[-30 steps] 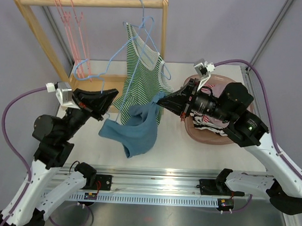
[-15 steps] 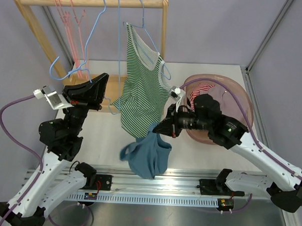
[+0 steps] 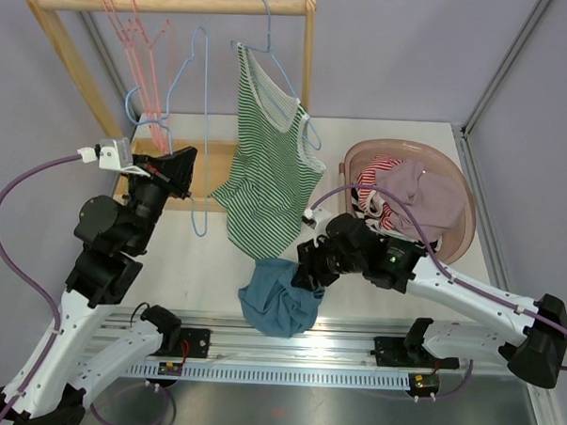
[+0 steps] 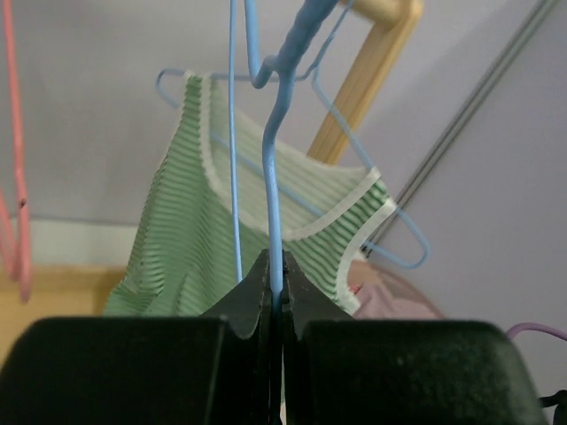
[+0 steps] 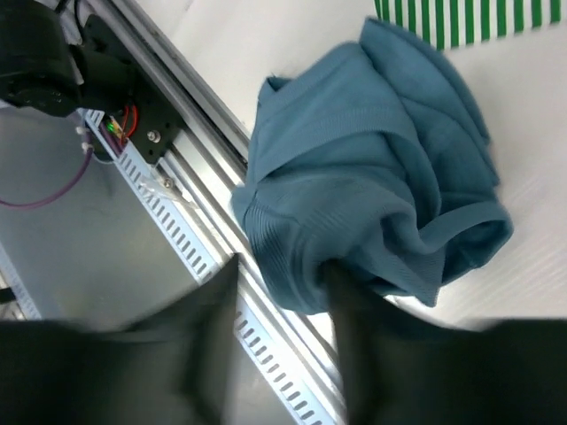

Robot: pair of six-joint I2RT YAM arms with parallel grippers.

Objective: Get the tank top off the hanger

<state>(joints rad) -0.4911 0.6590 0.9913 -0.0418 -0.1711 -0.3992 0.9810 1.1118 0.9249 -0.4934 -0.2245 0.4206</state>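
Blue tank top [image 3: 279, 308] is lying off its hanger, crumpled in a loose heap on the white table [image 3: 206, 266], near the front edge and just behind the aluminium rail [image 3: 287, 349]. In the right wrist view part of the heap is overhanging the rail.

Right gripper [image 3: 300, 276] is pointing down at the right side of the heap. In the right wrist view its two fingers [image 5: 217, 310] are standing apart and a fold of the blue fabric is sitting in the gap between them. The fingers are blurred, so contact with the cloth cannot be confirmed.

Left gripper [image 4: 275, 266] is being held raised at the left of the table, beside the wooden rack [image 3: 180, 3]. Its jaws are pressing together on the wire of the bare blue wire hanger [image 4: 269, 168]. Whether the hook is resting on the rack rod cannot be told.

Green-striped tank top [image 3: 266, 174] is hanging from a second blue hanger on the rack. Pink hangers [image 3: 140, 46] are hanging at the left end of the rod. A pink basin [image 3: 469, 221] holding clothes is standing at the right of the table.
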